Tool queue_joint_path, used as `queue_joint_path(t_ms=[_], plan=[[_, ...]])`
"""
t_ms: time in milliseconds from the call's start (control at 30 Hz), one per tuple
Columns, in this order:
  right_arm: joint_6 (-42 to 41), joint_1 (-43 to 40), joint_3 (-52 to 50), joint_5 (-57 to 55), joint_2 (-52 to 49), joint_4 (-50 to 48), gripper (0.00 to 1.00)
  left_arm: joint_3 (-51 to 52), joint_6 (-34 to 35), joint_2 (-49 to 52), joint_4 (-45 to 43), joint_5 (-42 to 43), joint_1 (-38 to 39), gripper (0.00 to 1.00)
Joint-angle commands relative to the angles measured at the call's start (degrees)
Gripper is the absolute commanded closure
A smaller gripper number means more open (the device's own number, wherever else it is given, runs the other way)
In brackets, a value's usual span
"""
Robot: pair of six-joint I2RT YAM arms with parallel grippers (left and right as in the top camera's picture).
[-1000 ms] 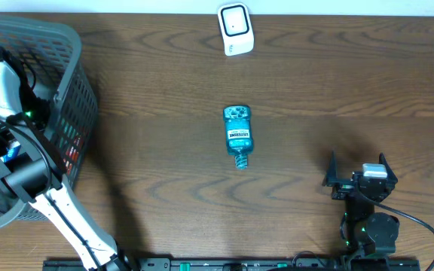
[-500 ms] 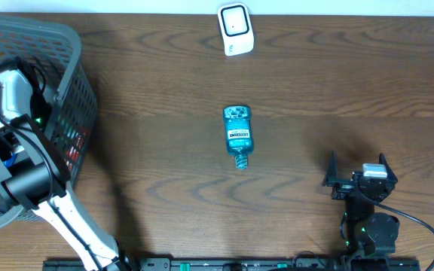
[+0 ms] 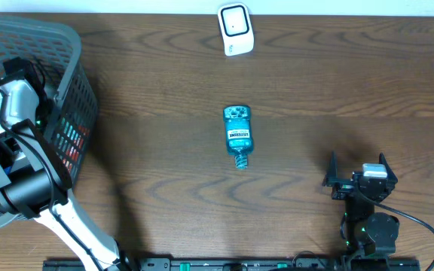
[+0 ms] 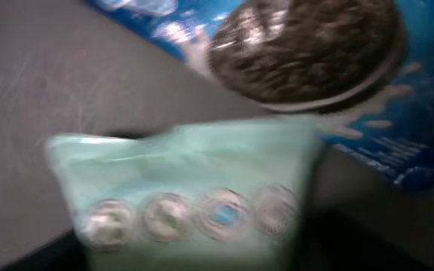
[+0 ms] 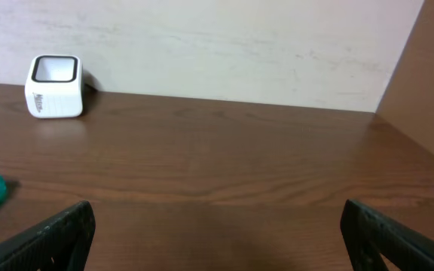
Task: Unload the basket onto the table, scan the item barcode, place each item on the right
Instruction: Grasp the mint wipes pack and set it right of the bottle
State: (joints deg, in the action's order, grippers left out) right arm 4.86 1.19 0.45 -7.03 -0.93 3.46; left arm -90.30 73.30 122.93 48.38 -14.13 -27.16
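You are looking at a teal clear-plastic mouthwash bottle (image 3: 237,135) lying on its side in the middle of the table (image 3: 337,83), label facing up. Its ribbed cap is pointing toward the robot's edge and its base toward the far edge. A white boxy plastic barcode scanner (image 3: 236,28) is standing at the far edge, well apart from the bottle and roughly in line with it. In the left wrist view, a pale mint-green soft pouch (image 4: 194,188), printed with a row of four round discs, is showing blurred over a blue cookie packet (image 4: 420,113) picturing a dark sandwich cookie.
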Motion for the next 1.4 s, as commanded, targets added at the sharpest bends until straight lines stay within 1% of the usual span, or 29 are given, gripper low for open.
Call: queue_joint_path(t_ms=[0, 67, 200, 267, 400, 533, 567, 600, 700, 867, 933, 1000, 1033, 1200, 1300, 1367], plan=[[0.35, -0.39, -0.13, 0.26, 0.5, 0.17, 0.01, 5.07, -8.26, 7.91, 1.22, 6.6, -0.5, 0.32], [0.35, -0.39, -0.13, 0.26, 0.5, 0.17, 0.01, 3.85, -11.08, 6.12, 1.6, 6.62, -1.16, 0.41], [0.35, -0.39, -0.13, 0.26, 0.5, 0.17, 0.01, 1.68, -15.65, 0.92, 2.1, 7.5, -2.56, 0.48], [0.35, -0.39, -0.13, 0.26, 0.5, 0.17, 0.01, 1.25, -16.98, -3.02, 2.08, 7.48, -3.34, 0.48], [0.35, -0.39, -0.13, 0.26, 0.5, 0.17, 0.01, 1.07, -17.38, -12.04, 2.05, 7.48, -5.11, 0.48], [0.35, -0.39, -0.13, 0.26, 0.5, 0.17, 0.01, 1.07, -17.38, -23.32, 2.05, 7.67, -6.88, 0.48], [0.35, -0.39, -0.13, 0.26, 0.5, 0.17, 0.01, 1.07, -17.38, -25.86, 2.03, 7.67, -7.08, 0.48], [0.35, -0.39, -0.13, 0.26, 0.5, 0.17, 0.01, 1.07, -17.4, -30.86, 1.84, 7.67, -7.23, 0.48], [0.35, -0.39, -0.13, 0.26, 0.5, 0.17, 0.01, 1.07, -17.38, -38.62, 1.36, 8.24, -7.08, 0.49], [0.35, -0.39, -0.13, 0.26, 0.5, 0.17, 0.01, 1.07, -17.4, -49.18, -1.01, 18.4, -5.75, 0.49], [0.35, -0.39, -0.13, 0.26, 0.5, 0.17, 0.01, 1.07, -17.35, -52.04, -1.75, 23.19, -3.65, 0.48], [0.35, -0.39, -0.13, 0.26, 0.5, 0.17, 0.01, 1.07, -17.4, -53.96, -2.25, 26.49, 0.17, 0.48], [0.35, -0.39, -0.13, 0.26, 0.5, 0.17, 0.01, 1.07, -17.38, -54.47, -2.27, 26.82, 2.21, 0.48], [0.35, -0.39, -0.13, 0.26, 0.5, 0.17, 0.01, 1.09, -18.78, -54.18, -1.86, 26.75, 17.03, 0.49], [0.35, -0.39, -0.13, 0.26, 0.5, 0.17, 0.01, 1.09, -18.88, -51.89, -1.79, 26.47, 26.99, 0.49], [0.35, -0.39, -0.13, 0.26, 0.5, 0.17, 0.01, 1.09, -18.86, -49.44, -1.81, 24.52, 33.59, 0.49]])
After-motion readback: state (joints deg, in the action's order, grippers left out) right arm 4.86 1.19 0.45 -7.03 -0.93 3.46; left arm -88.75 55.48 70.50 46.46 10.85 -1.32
